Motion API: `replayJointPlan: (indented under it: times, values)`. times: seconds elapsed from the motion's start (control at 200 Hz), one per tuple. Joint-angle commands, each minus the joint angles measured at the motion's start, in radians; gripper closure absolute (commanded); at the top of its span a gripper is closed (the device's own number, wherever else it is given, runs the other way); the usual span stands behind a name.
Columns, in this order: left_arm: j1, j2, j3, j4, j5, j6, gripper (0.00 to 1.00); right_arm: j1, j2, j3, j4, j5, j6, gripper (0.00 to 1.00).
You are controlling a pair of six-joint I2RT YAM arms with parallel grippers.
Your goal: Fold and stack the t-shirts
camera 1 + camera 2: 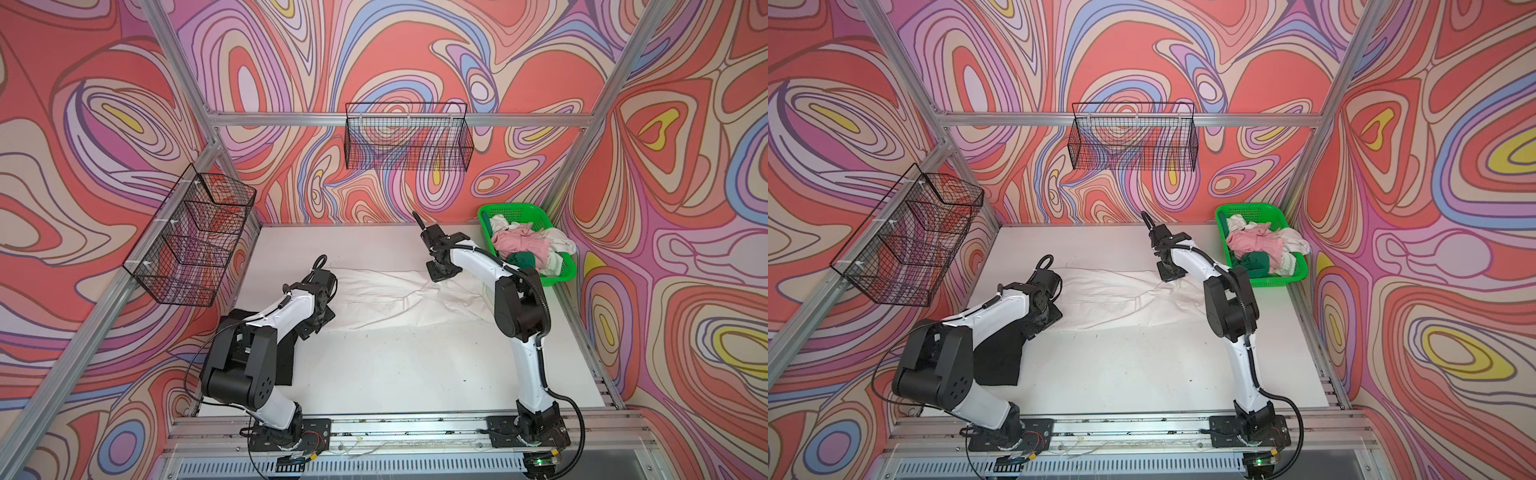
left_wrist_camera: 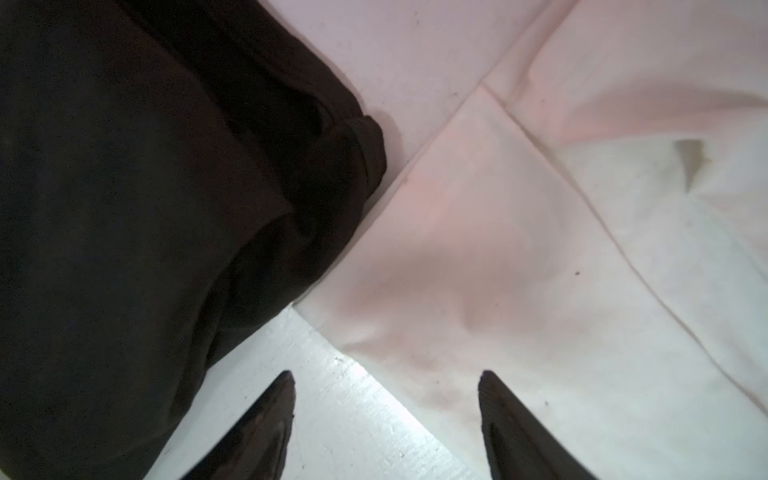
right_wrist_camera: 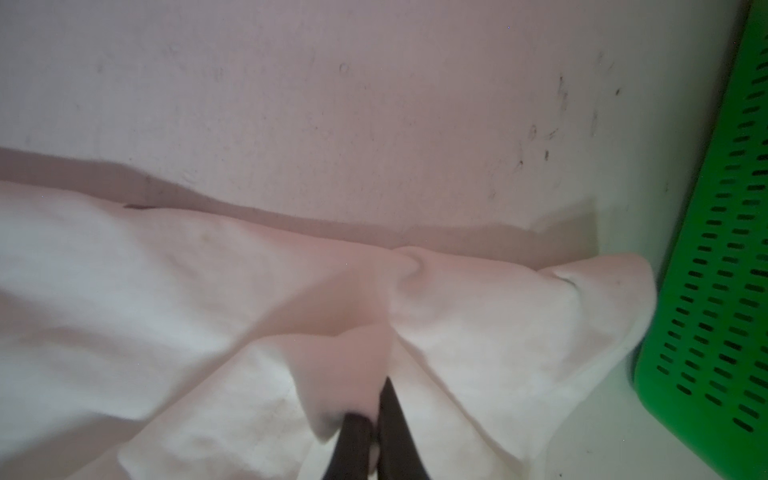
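We see two matching arms: the left arm point(image 1: 286, 307) and right arm point(image 1: 528, 365) wear white shells between bulky black joint housings. We see a black ribbed cable point(image 1: 582, 428) running along the right arm and looping by its black base plate point(image 1: 498, 426), which is bolted to a silver rail point(image 1: 407, 424). The left end effector point(image 2: 386, 374) and right end effector point(image 3: 374, 401) have black tapering fingers.

No writing, label or number is legible on anything.

Bright, even top views with bowed edges; dim, pink-tinted wrist views, off-white t-shirt point(image 3: 124, 291) softly blurred.
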Motion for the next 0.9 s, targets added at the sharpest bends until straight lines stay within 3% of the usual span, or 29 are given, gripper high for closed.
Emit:
replayJointPlan:
  times: [0.0, 0.18, 0.386, 0.646, 0.896]
  values:
    - [-0.008, 0.018, -0.002, -0.005, -0.027, -0.017, 0.28, -0.003, 0.017, 0.045, -0.012, -0.004, 0.012, 0.82]
    - [-0.010, 0.018, -0.010, -0.002, -0.026, -0.020, 0.28, -0.003, 0.025, 0.075, -0.018, -0.028, 0.032, 0.58]
    - [-0.011, 0.006, -0.009, -0.004, -0.024, -0.018, 0.28, -0.004, -0.131, -0.052, 0.102, -0.120, 0.113, 0.51]
    - [-0.011, -0.008, -0.012, 0.005, -0.013, -0.017, 0.28, -0.003, -0.310, -0.374, 0.311, -0.388, 0.275, 0.49]
    - [-0.011, -0.004, -0.020, 0.016, -0.006, -0.015, 0.28, -0.004, -0.281, -0.462, 0.401, -0.363, 0.370, 0.45]
